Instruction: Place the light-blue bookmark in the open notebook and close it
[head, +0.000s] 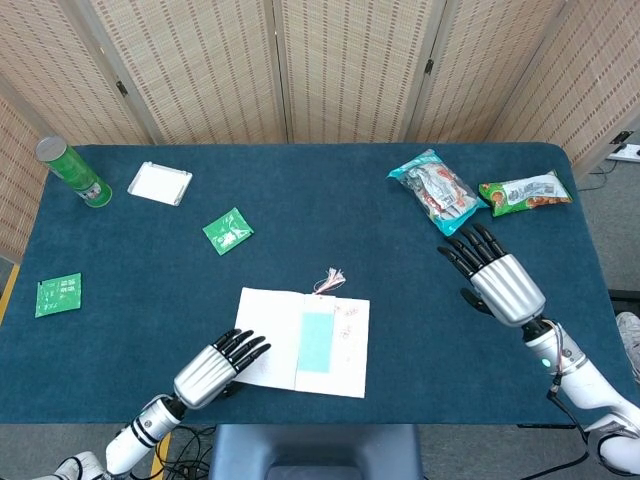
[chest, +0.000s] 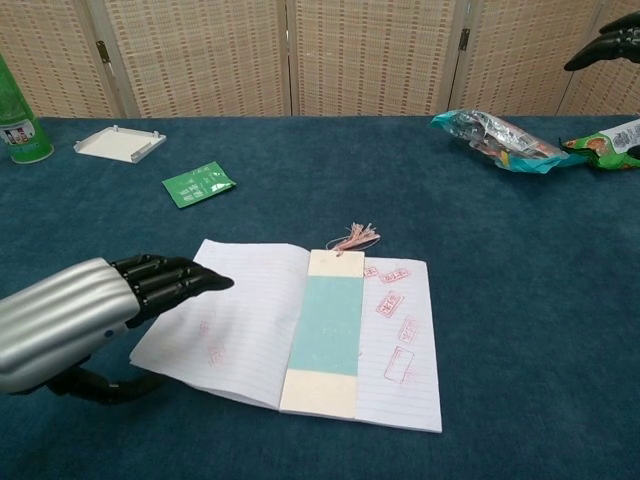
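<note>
The open notebook (head: 270, 345) (chest: 245, 325) lies near the table's front edge, turned slightly clockwise. The light-blue bookmark (head: 316, 342) (chest: 330, 325) rests along its spine, and the pink tassel (head: 330, 280) (chest: 352, 238) sticks out past the top. My left hand (head: 212, 366) (chest: 90, 320) is at the notebook's left edge. Its fingers reach over the left page, its thumb goes beneath that edge, and the left half is raised a little. My right hand (head: 495, 278) (chest: 605, 45) hovers at the right with fingers spread, holding nothing.
Two snack bags (head: 435, 190) (head: 525, 192) lie at the back right, just beyond my right hand. A green can (head: 75, 172), a white tray (head: 160, 183) and a green sachet (head: 228, 230) are at the back left. Another green packet (head: 58, 295) lies near the left edge.
</note>
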